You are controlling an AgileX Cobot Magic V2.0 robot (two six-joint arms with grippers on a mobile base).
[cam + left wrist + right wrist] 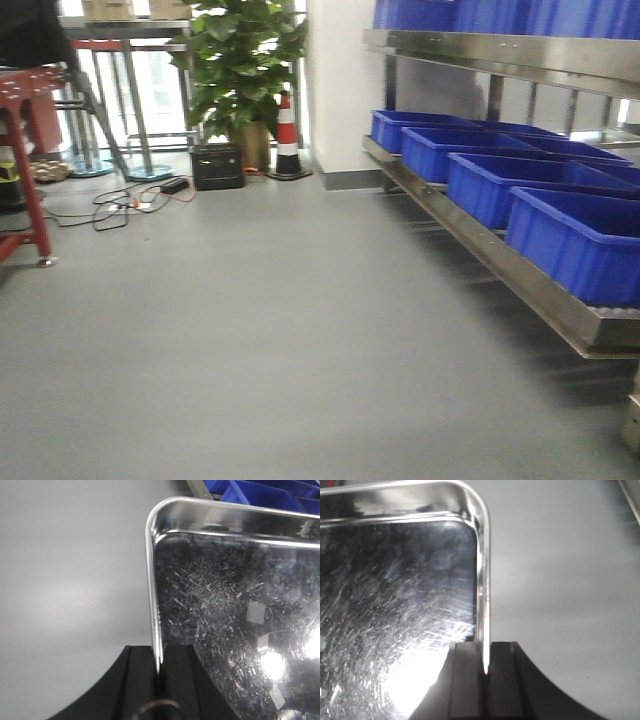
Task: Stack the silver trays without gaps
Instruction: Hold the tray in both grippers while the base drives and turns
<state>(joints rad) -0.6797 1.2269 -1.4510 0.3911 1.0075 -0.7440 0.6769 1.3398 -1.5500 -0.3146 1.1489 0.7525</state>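
Left gripper [160, 662] and right gripper [485, 657] each pinch a rim of the scratched silver tray [225, 605], blue bins [565, 240] beyond.

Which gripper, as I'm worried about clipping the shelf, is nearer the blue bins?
Right. The right gripper clamps the silver tray's rim on the blue bins' side; the left gripper clamps the opposite rim, farther away.

Left claw [159, 654], right claw [485, 649]: matte black; grooved.
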